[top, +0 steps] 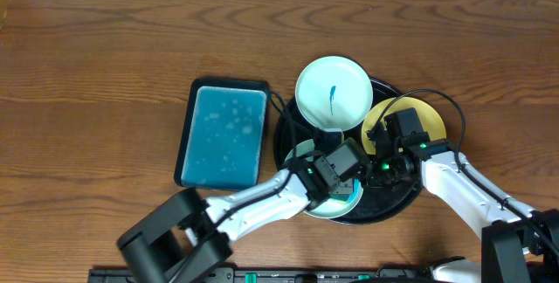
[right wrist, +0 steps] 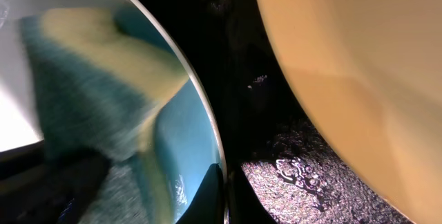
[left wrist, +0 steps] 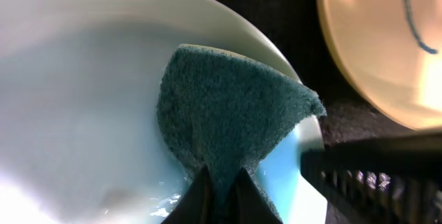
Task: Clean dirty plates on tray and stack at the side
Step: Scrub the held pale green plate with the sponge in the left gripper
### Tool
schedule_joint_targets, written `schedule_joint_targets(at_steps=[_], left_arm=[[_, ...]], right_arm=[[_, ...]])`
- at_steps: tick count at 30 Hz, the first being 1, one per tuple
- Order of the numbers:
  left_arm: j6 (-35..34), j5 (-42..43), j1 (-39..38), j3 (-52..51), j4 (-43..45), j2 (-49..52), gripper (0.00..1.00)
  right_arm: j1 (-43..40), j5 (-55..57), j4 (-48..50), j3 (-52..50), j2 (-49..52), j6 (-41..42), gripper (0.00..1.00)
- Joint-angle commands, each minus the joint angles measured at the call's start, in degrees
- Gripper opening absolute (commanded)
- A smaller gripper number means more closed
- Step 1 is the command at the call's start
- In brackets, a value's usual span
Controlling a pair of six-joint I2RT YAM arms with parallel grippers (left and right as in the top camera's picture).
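The left gripper's (left wrist: 221, 186) jaws pinch a teal sponge (left wrist: 231, 106), pressed onto the mint plate (left wrist: 76, 99) at the tray's (right wrist: 259, 124) 6 o'clock. The right gripper's (right wrist: 224, 196) jaws are narrow, nipping that plate's rim. The yellow plate (right wrist: 359, 79) lies at 3 o'clock, and the white plate (top: 333, 91) at 12.

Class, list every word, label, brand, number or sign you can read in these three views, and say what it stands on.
None: no view shows any readable text.
The blue squiggle on the white plate and the blue line on the yellow plate are marks, not letters.
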Motion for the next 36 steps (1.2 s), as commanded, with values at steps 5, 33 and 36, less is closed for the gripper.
schedule_joint_targets(at_steps=[5,33,36], left_arm=[[-4.85,-14.19,0.90,-0.37,-11.87,3.91,0.07],[-2.40,-12.96,0.46,-0.33,-8.35,-7.65,0.07],[-2.40,-8.96,-1.36,-0.33,-6.93,-6.91,0.08]], right_arm=[[0.13,0.81,-0.20,-0.33,0.52,0.17,0.01],[0.13,0.81,-0.22,-0.33,0.52,0.17,0.01],[0.13,0.81,-0.20,-0.33,0.52,0.17,0.01]])
